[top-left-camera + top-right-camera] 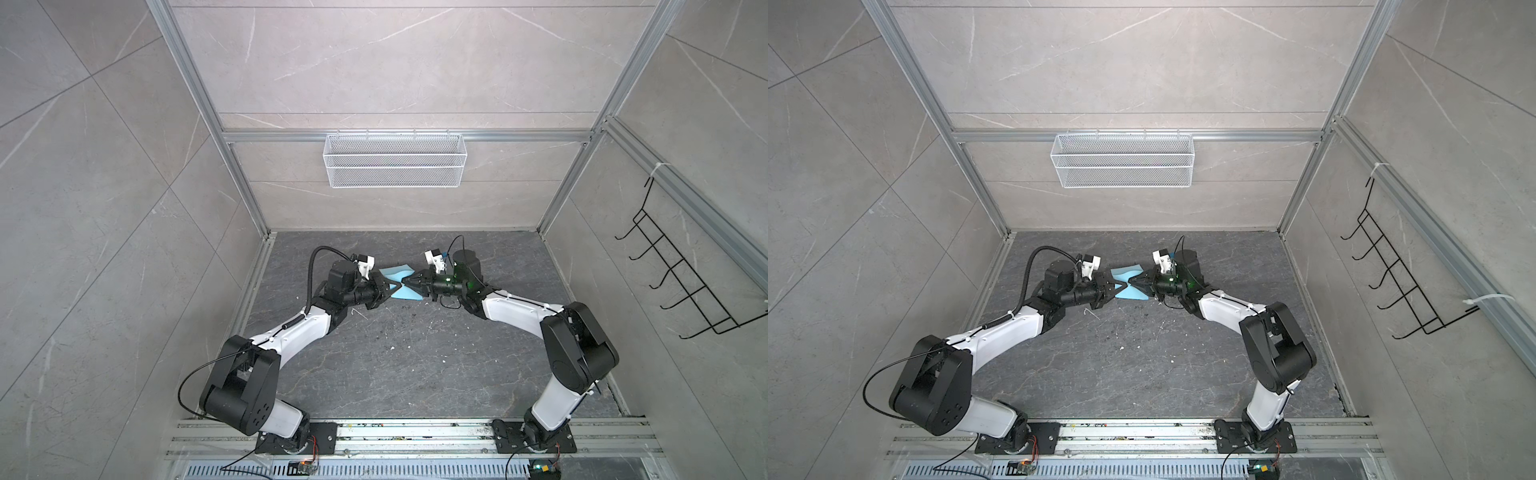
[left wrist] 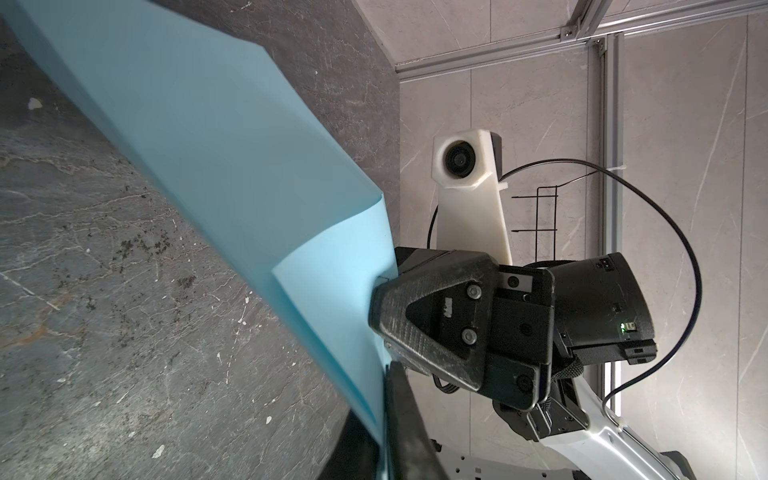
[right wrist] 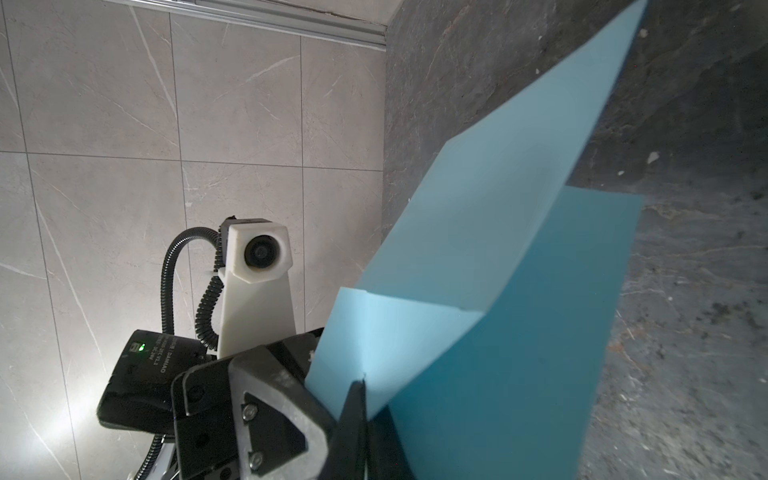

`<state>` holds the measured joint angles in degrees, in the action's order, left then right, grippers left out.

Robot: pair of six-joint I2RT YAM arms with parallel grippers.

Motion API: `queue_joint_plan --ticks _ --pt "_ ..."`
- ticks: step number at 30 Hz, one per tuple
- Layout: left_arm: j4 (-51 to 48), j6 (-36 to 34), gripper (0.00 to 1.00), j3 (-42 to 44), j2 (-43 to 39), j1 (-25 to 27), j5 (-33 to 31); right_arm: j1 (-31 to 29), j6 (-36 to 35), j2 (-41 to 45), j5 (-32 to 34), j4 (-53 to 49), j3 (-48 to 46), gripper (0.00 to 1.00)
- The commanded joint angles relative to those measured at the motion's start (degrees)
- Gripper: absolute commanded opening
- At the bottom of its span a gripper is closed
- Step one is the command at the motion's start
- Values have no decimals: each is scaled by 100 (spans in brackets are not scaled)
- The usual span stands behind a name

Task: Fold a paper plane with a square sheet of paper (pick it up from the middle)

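Paper first: thin light-blue square sheet of paper (image 1: 392, 275) held above dark stone tabletop (image 1: 415, 353), pinched at middle and flaring like a bow tie. Its long axis runs far-to-near, crosswise to both arms. Black left gripper (image 1: 394, 286) clamped on sheet from left, black right gripper (image 1: 408, 284) clamped from right, tips almost meeting. I judge neither arm nearer.

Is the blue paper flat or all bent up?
Bent, not flat. The paper is pinched at its middle by the left tool and right tool, so its sides buckle into a bow-tie shape.
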<state>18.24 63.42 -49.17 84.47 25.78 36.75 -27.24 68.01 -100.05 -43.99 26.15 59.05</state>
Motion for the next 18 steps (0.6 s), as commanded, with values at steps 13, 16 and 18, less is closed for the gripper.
queue_joint_plan --ticks 13,16,18 --pt "-2868 -1484 7 -770 42 -56 -242 421 -1906 859 1104 -2460 190 48" --pt "-4796 -2534 8 -1436 199 -56 -1177 422 -2061 925 1241 -2653 192 48" --pt "-6059 -3137 8 -1987 366 -56 -2216 418 -2079 928 1272 -2660 157 48"
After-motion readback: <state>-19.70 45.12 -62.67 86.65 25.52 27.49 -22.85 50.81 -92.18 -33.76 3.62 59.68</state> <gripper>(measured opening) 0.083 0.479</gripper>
